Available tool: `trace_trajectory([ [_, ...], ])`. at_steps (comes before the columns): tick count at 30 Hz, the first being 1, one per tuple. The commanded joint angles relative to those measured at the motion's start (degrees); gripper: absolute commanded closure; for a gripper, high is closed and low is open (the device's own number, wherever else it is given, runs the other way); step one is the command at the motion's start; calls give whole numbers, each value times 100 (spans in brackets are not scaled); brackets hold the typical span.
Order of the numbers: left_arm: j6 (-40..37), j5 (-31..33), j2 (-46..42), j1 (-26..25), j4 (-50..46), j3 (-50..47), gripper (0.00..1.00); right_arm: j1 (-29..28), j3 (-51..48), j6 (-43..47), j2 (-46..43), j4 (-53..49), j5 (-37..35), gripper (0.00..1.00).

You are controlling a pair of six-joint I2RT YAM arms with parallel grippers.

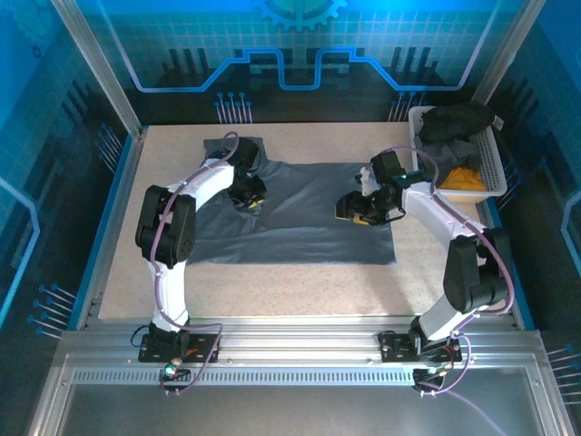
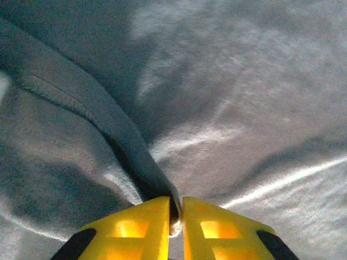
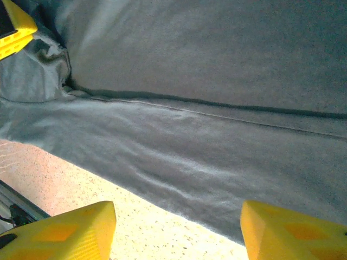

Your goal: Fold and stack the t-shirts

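Speckled counter [image 1: 272, 291] is covered by the slate-grey t-shirt [image 1: 309, 222]; a fold is clenched in the left end effector [image 2: 176, 222] (arm bent low); the right end effector [image 1: 356, 209] is held released above the cloth; a white basket [image 1: 496, 159] is set beyond.

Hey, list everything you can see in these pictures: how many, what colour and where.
table: one, speckled beige, under everything
spread t-shirt: one, slate grey, flat mid-table
basket: one, white lattice, far right corner
black shirt: one, bundled at basket's far end
grey shirt: one, mid-basket
orange shirt: one, basket's near end
left gripper: yellow fingers, pinching a fold of the spread t-shirt
right gripper: yellow fingers, open above the spread t-shirt
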State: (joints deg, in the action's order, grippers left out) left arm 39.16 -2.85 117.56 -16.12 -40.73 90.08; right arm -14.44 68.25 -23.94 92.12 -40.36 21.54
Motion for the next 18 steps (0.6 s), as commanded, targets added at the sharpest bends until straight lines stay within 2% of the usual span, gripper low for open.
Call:
trace_trajectory([
  [1, -657, -108, 41, -140, 65, 321, 84, 67, 158, -47, 95, -130, 157, 38],
  [4, -821, -96, 197, -181, -63, 554, 80, 71, 201, -33, 149, -139, 163, 38],
  [6, -827, 12, 179, -181, -120, 595, 71, 57, 240, -24, 184, -157, 163, 38],
  [10, -647, 384, -323, -173, 40, 257, 63, 57, 294, -23, 217, -166, 173, 38],
  [14, 23, 145, -890, 100, 381, -428, 65, 39, 270, -34, 245, -142, 207, 38],
  [18, 804, -253, -1465, 558, 580, -1365, 74, -34, 253, -23, 296, -149, 152, 39],
])
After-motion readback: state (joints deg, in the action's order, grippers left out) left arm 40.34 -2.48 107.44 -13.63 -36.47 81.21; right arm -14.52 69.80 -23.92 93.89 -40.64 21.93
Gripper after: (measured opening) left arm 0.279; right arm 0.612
